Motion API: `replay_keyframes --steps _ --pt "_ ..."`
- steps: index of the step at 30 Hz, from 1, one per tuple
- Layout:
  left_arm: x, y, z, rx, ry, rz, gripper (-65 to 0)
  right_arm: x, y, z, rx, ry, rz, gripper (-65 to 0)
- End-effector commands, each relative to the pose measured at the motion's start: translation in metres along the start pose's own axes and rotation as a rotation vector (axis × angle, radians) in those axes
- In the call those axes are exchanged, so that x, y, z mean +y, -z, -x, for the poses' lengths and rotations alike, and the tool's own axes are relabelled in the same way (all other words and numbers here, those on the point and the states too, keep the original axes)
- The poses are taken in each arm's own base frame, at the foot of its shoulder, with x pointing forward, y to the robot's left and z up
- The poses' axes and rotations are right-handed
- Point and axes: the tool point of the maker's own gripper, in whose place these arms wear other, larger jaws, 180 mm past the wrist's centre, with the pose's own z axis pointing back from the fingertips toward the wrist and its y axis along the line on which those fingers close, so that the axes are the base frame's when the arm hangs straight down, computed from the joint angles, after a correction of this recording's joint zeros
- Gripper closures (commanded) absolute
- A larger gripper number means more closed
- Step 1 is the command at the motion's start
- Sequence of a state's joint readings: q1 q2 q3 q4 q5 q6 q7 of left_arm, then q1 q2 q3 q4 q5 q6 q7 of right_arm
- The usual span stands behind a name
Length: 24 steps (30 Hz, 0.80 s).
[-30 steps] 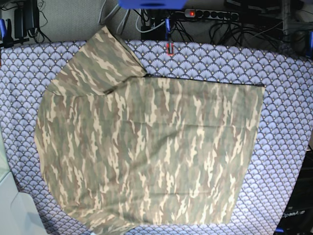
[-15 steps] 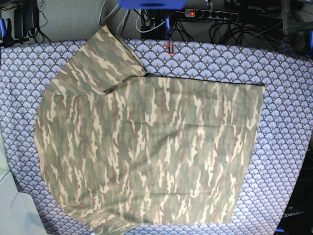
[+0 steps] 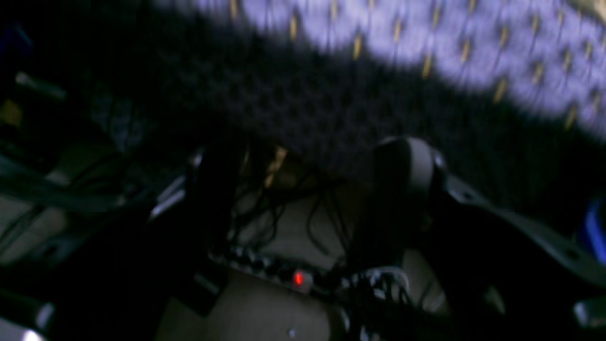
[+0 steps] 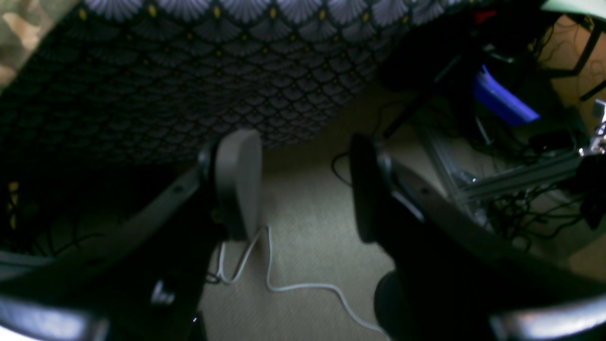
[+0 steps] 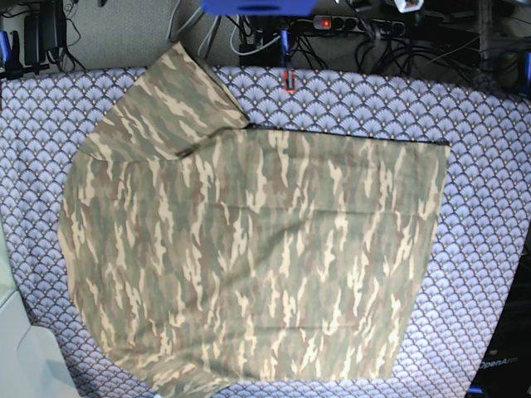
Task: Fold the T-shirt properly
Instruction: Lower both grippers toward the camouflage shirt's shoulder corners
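in the base view, the big soft camouflage t-shirt of olive green, tan and brown streaks (image 5: 249,257) lies spread flat on the purple-grey tablecloth with the fan-scale pattern (image 5: 489,207). it covers most of the middle of the cloth. at the far left its side makes a round curve near the tablecloth's left edge. one short sleeve (image 5: 170,104) sticks out at the top left and points to the far edge of the table. going right, the top edge of the shirt runs straight across. the right side ends in a slanted edge, with bare tablecloth beside it. past the far edge of the table sits a black power strip with a red light (image 5: 325,22) among dark cables.

no arm shows over the table in the base view.

in the right wrist view, the right gripper (image 4: 305,189) hangs out past the table's edge, over the pale floor and a thin white cable (image 4: 284,284). its two fingers stand wide apart with nothing between them. a small bit of the shirt shows in the top left corner.

in the left wrist view, all is dark and blurry. the left gripper (image 3: 312,189) is spread wide too, with nothing in it. the tablecloth hangs above it.
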State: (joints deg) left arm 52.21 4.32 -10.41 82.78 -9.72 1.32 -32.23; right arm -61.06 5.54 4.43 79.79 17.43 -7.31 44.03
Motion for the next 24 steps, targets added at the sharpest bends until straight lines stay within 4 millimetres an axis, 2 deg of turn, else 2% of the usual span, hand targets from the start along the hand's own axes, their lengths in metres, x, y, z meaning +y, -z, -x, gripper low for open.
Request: replay_keyframes --steps 1,10,14,20,24 --pt "0.000 -0.008 -0.007 -0.019 0.014 0.007 -43.5 -0.004 -0.007 -0.008 -0.023 -0.008 -0.001 -28.2" --pt "-0.013 0.003 -0.033 -0.074 0.042 0.040 -43.5 -0.008 0.014 -0.041 -0.023 0.010 0.014 -28.2" --pt "-0.019 0.022 -0.048 -0.049 0.034 0.051 -43.5 -0.009 0.023 -0.057 -0.045 0.013 0.018 -28.2" --pt "-0.003 0.044 -0.076 -0.088 0.041 -0.014 -43.5 0.008 0.044 -0.068 -0.046 -0.034 -0.023 -28.2" --pt "-0.002 0.053 -0.092 -0.113 0.046 -0.015 -43.5 0.014 0.050 -0.084 -0.092 -0.018 -0.014 -28.2"
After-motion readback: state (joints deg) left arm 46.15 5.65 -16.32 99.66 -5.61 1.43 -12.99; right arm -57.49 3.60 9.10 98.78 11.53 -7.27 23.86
